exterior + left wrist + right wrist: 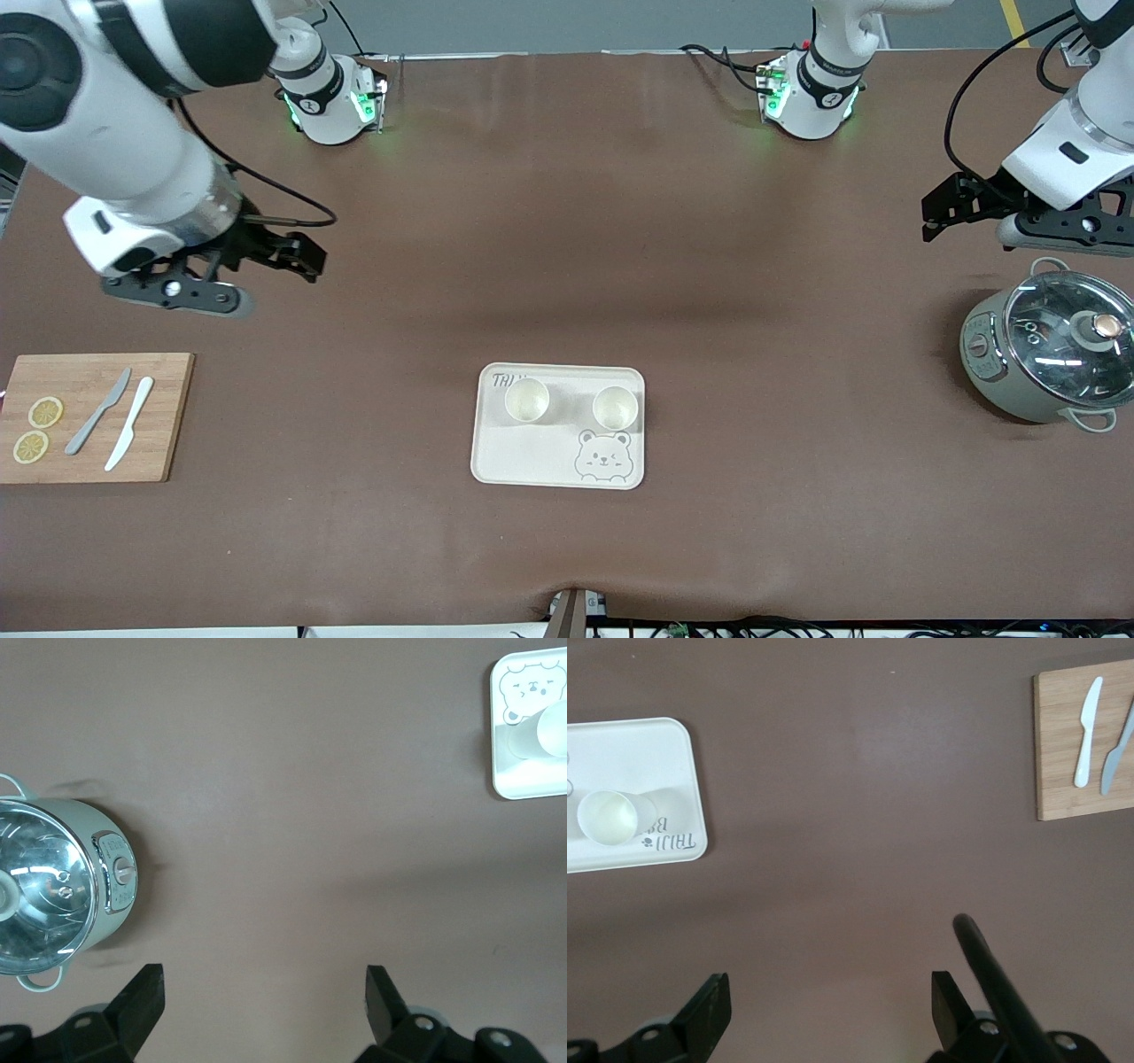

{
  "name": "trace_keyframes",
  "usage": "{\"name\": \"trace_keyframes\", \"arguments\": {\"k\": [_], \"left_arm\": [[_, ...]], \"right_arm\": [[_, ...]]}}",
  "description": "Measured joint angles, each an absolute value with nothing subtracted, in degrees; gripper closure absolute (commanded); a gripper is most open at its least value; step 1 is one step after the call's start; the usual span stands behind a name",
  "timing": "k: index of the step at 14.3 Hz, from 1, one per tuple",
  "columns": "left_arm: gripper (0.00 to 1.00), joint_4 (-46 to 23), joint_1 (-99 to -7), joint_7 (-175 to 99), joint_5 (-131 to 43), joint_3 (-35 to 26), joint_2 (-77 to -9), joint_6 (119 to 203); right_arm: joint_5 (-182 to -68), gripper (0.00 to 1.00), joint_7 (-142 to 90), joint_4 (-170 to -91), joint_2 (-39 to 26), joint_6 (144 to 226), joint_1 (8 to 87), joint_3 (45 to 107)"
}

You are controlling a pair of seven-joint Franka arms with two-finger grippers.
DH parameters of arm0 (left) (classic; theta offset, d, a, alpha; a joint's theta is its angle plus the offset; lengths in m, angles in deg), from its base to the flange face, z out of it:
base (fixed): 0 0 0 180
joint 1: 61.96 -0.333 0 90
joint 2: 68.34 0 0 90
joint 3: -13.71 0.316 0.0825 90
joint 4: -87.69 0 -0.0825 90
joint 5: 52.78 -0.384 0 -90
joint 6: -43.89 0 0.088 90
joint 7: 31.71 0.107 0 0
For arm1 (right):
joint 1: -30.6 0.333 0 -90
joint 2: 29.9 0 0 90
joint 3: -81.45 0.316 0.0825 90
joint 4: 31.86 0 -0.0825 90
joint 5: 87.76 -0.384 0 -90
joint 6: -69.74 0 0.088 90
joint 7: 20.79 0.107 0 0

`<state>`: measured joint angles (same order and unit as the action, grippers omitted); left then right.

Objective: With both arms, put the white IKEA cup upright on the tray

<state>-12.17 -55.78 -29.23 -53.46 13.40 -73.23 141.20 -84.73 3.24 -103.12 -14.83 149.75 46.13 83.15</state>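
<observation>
I see a brown table from above. A cream tray [559, 428] with a bear drawing sits in the middle, toward the front camera. Two white cups stand upright on it, mouths up: one cup [527, 399] toward the right arm's end, the other cup [615, 408] toward the left arm's end, side by side and apart.

My right gripper [297, 255] hangs over bare table, above and near a wooden board [159, 443]; its fingers are spread and hold nothing, as the right wrist view confirms with a wide gap between the fingers [709, 1010]. On the board lie two knives [115, 418] and two lemon slices [37, 430].

My left gripper [941, 213] hangs over bare table near a grey pot [1045, 359] with a glass lid; its fingers [146, 992] are also spread and empty.

Both arms are well apart from the tray. I judge the placing step done: both cups are already upright on the tray and neither hand grips anything. If so, nothing calls for a grasp next; I would only keep both arms away from the tray so no cup gets knocked.
</observation>
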Motion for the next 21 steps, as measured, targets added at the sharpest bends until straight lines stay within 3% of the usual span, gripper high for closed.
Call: {"name": "trace_keyframes", "arguments": {"k": [7, 12, 21], "left_arm": [[0.0, -7.63, -55.89, -29.27, -53.46, 13.54, -73.11, 141.11], [0.0, -3.2, -55.89, -29.28, -53.46, 13.54, -69.97, 138.72], [0.0, -0.81, -55.73, -28.86, -53.91, 13.29, -67.81, 137.39]], "right_arm": [[-85.06, 0.0, -10.66, -102.17, -18.52, 145.96, 35.53, 83.05], [-85.22, 0.0, -11.29, -104.03, -18.74, 145.86, 33.96, 83.08], [-85.23, 0.0, -14.27, -112.89, -20.29, 154.83, 31.48, 83.14]]}}
